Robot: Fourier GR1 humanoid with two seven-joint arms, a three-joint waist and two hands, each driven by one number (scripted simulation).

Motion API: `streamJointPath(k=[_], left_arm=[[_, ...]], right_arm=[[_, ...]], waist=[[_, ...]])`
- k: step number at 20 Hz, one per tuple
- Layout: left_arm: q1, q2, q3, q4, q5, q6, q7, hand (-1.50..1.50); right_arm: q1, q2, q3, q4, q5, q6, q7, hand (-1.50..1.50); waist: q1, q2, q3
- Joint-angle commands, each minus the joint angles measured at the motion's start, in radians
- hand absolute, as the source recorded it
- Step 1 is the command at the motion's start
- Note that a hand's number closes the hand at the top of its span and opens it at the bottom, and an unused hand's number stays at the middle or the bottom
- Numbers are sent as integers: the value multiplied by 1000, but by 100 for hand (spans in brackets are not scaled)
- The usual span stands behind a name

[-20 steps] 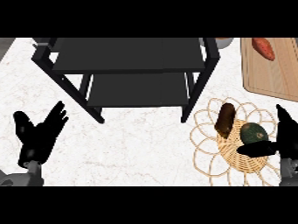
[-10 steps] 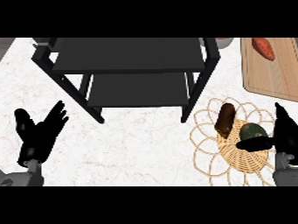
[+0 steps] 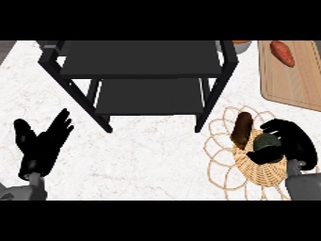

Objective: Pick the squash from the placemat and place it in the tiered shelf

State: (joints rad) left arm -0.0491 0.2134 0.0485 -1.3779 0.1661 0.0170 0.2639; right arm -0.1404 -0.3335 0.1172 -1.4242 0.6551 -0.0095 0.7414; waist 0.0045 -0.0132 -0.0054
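Observation:
The dark green squash lies on the round woven placemat at the lower right. My right hand is on it from the right, fingers curled over its top and thumb under its near side, hiding part of it. Beside the squash on the mat lies a long brown vegetable. The black tiered shelf stands at the upper middle, just up and left of the mat. My left hand rests open at the lower left, fingers up, holding nothing.
A wooden cutting board with a reddish sweet potato on it lies at the upper right, beyond the placemat. Bare marble counter stretches between the two hands, in front of the shelf.
My right hand has moved left over the placemat and its fingers have curled round the squash. The left hand has stayed where it was.

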Motion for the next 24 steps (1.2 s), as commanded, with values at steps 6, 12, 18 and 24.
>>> streamJointPath(k=[6, 12, 18, 24], left_arm=[[1, 5, 22, 51, -2, -24, 11, 0], [-9, -32, -53, 9, -28, -29, 26, 0], [-34, -39, -55, 30, -34, -16, 46, 0], [-26, -32, -29, 58, -35, -7, 23, 0]], right_arm=[[-7, 121, 129, -61, 65, -4, -54, 150], [-146, 325, 504, -84, 90, 83, 26, 150], [-231, 328, 698, -241, 137, -54, 199, 150], [-478, 332, 836, -422, 226, -124, 523, 150]], waist=[[-3, 13, 5], [120, 20, 4], [82, 10, 4], [38, -5, 0]])
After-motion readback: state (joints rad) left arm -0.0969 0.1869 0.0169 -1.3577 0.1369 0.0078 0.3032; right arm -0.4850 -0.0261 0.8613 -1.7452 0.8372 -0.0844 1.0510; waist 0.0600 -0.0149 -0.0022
